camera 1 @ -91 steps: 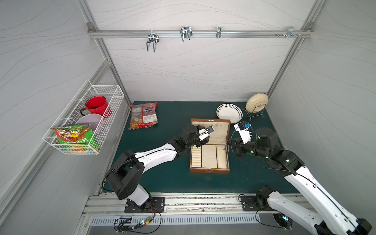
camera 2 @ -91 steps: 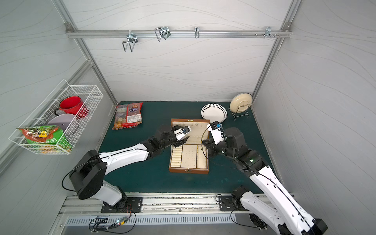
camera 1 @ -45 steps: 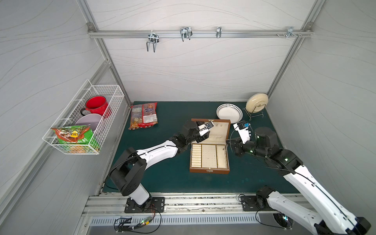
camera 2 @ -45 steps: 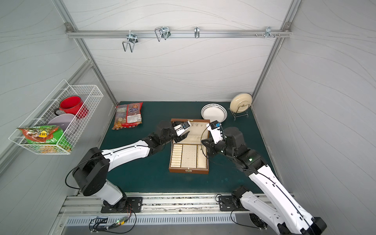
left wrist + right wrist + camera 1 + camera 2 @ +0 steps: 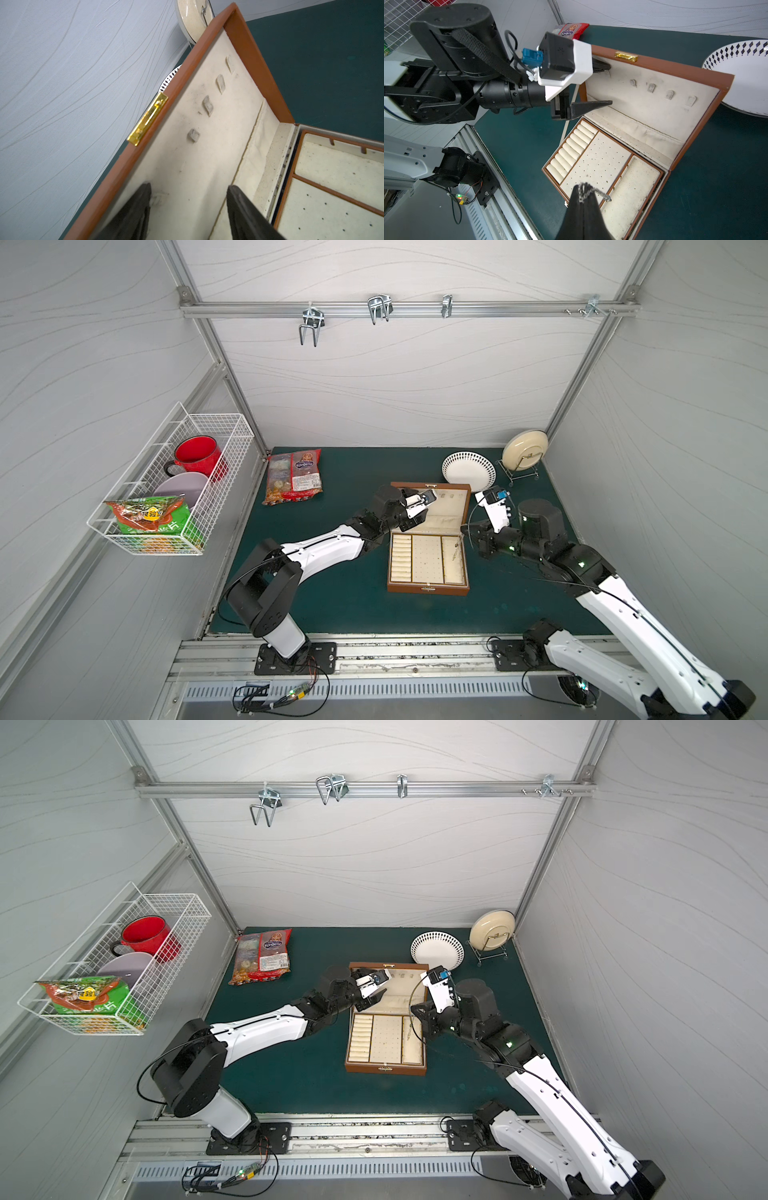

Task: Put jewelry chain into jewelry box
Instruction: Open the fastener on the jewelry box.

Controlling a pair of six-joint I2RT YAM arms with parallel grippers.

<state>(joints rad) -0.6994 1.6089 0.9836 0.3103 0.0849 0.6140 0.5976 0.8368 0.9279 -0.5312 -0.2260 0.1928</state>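
Note:
The brown jewelry box [image 5: 428, 590] [image 5: 385, 1069] lies open on the green mat, its cream-lined lid [image 5: 257, 62] [image 5: 660, 66] tilted back. My left gripper [image 5: 424, 512] [image 5: 189, 186] [image 5: 610, 84] is open at the lid's inner face near its left end, with nothing between the fingers. One fingertip [image 5: 607, 67] sits close to the lining by the top edge. My right gripper [image 5: 464, 540] [image 5: 583, 186] is shut on the thin silver jewelry chain [image 5: 598, 191], which dangles over the box's right compartment in both top views [image 5: 456, 548] [image 5: 411, 1029].
A white patterned plate [image 5: 468, 472] lies just behind the lid. A cream plate on a wire stand [image 5: 524, 450] is in the back right corner, and a snack bag [image 5: 294, 477] at back left. A wire basket [image 5: 174, 489] with a red mug hangs on the left wall.
My left gripper has shifted slightly back along the lid. The right gripper stays put, still holding the chain over the box.

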